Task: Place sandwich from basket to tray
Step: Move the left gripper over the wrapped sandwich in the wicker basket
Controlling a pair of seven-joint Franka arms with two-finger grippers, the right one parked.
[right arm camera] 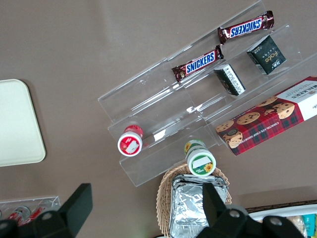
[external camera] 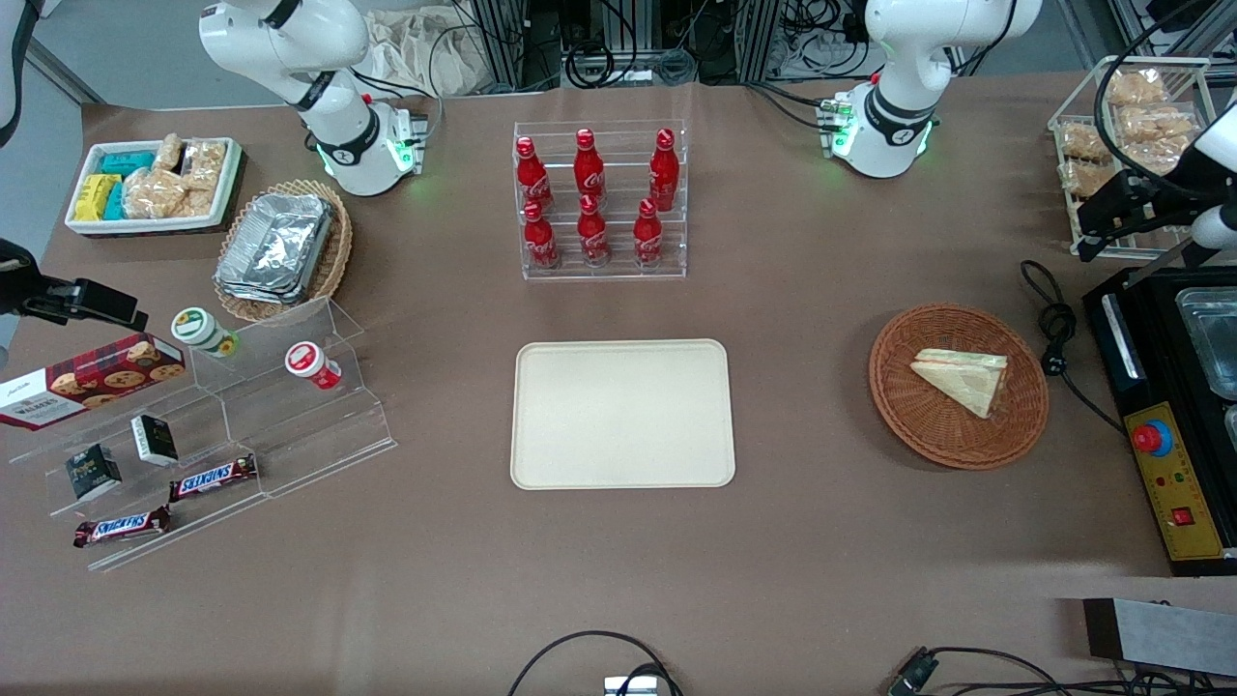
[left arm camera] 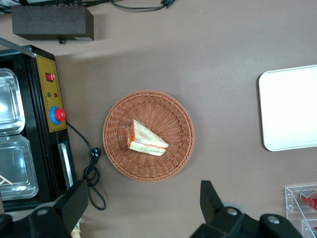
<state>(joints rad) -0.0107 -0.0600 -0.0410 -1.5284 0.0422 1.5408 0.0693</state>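
Sandwich (external camera: 960,377): triangular wedge, lying flat on one bread face inside the round reddish-brown basket (external camera: 913,420), roughly centred, with a margin of bare weave all round it. Pale bread; orange and green filling shows along the cut edge in the left wrist view. Basket sits on the brown surface (external camera: 821,541) toward the working arm's end. The cream tray (external camera: 621,413), nothing on it, stands well apart from the basket toward the middle of the surface. Transfer not begun.

Gripper (left arm camera: 143,210): high above the scene, fingers spread wide, holding nothing; well clear of the sandwich. In the front view only its dark body shows at the frame edge, near the black appliance (external camera: 1174,406).

Handling judgement:
- Light; weight should be no concern.
- Soft and compressible. A hard squeeze would likely dent the bread or push filling out.
- Layers may shear or separate if gripped by one slice only.
- Basket rim is low, so approach from straight above looks unobstructed.

Suggested hold: across the two long side edges of the wedge, near its wider middle rather than the thin point, spanning all layers. Close gently.

Risk: fingertips catching the weave on descent; wedge pivoting out of a pinch taken too near the tip.
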